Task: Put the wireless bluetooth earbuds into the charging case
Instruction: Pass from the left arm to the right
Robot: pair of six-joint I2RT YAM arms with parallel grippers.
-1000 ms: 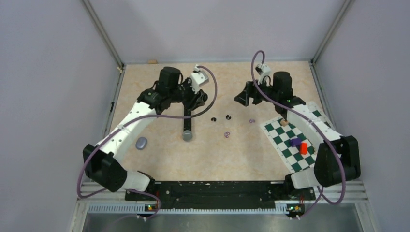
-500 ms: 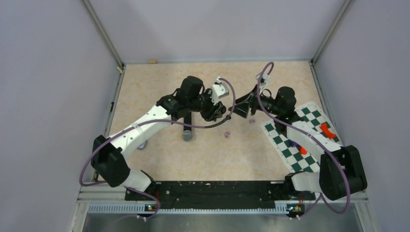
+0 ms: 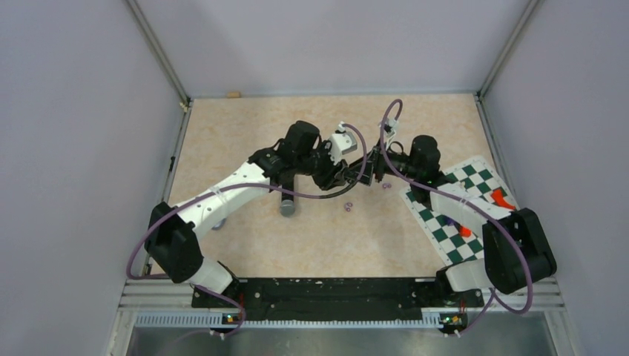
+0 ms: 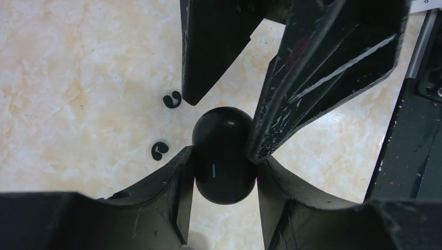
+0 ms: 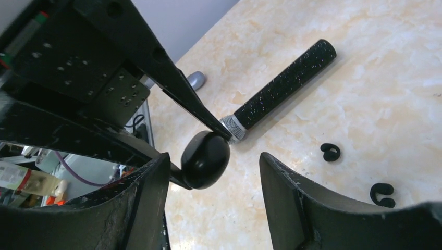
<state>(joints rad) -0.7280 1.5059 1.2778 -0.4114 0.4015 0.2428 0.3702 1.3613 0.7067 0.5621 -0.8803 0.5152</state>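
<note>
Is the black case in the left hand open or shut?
Shut: the charging case is one smooth closed oval, no lid raised, gripped in the left hand.

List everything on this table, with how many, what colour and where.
table: one, beige marble look
mat: one, green and white checks, right side
case: one, black, egg-shaped, held at the middle
earbuds: two, black, curled, lying beside the case
rings: two in sight, purple, lying near the mat
microphone: one, black with silver head, lying left of centre
oval thing: one, grey, left side, partly under the left arm
red pieces: two in sight, on the mat
tan bit: one, far edge
left gripper: one, black, shut on the case
right gripper: one, black, open, fingers either side of the case
</note>
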